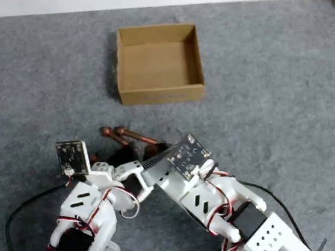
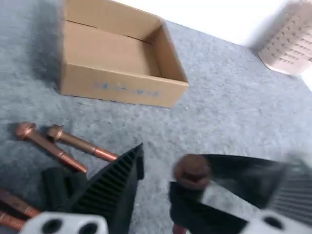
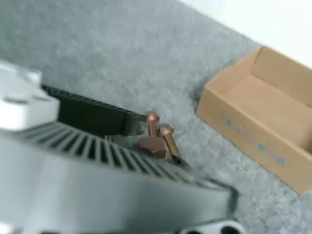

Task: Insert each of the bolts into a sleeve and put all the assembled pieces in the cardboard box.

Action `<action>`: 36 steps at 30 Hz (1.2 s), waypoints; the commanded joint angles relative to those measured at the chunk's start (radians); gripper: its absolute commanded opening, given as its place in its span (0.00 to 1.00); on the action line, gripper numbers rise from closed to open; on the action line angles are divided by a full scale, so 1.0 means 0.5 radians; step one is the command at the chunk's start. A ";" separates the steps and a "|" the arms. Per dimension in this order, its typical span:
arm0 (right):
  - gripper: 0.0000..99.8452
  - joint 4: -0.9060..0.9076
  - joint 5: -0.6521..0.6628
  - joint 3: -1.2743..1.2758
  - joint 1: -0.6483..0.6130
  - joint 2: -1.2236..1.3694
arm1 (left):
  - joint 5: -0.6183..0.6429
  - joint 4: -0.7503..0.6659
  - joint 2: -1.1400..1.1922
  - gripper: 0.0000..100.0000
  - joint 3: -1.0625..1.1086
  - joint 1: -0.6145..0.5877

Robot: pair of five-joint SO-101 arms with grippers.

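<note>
Visitor: Where does the cardboard box (image 1: pixel 161 94) stand?

Operator: At the far middle of the grey carpet (image 1: pixel 276 125), open side up, with its bare brown floor showing.

Visitor: And the bolts?

Operator: Two loose bolts (image 1: pixel 138 136) lie side by side on the carpet. They are nearer than the box and a little to its left, well apart from it, with their heads towards the far left. Nearer again, close by the left arm, further bolts (image 2: pixel 14 207) lie next to some black sleeves (image 2: pixel 57 181) (short dark stubs, too crowded to count).

Visitor: What about the right gripper (image 2: pixel 187 197)?

Operator: It comes in from the right to the middle of the carpet, on the near side of the loose pair. Its fingers are drawn narrow around one held bolt (image 2: pixel 192 170). The copper hexagonal head stands uppermost above the fingertips and the shaft points down behind them. I cannot make out whether a sleeve already sits on that shaft.

Visitor: And the left gripper (image 1: pixel 123 159)?

Operator: It sits just left of the right one, close beside the held bolt, with a strip of carpet showing between them in the left wrist view. It is spread wide open.
</note>
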 commanded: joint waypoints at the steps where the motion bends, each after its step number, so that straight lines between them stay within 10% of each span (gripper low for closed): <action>1: 0.00 -0.011 0.021 -0.103 0.014 -0.023 | 0.009 0.000 -0.020 0.46 -0.032 -0.014; 16: 0.00 -0.011 0.018 -0.087 0.026 -0.023 | 0.242 0.012 -0.023 0.45 -0.109 -0.594; 22: 0.00 -0.020 0.012 -0.048 0.026 -0.023 | -0.224 0.203 -0.020 0.44 -0.097 -0.591; 29: 0.00 -0.029 0.012 -0.008 0.026 -0.008 | -0.838 0.199 -0.020 0.00 -0.072 -0.591; 36: 0.00 -0.075 0.009 -0.011 0.106 -0.005 | -0.789 -0.135 -0.020 0.01 0.133 -0.882</action>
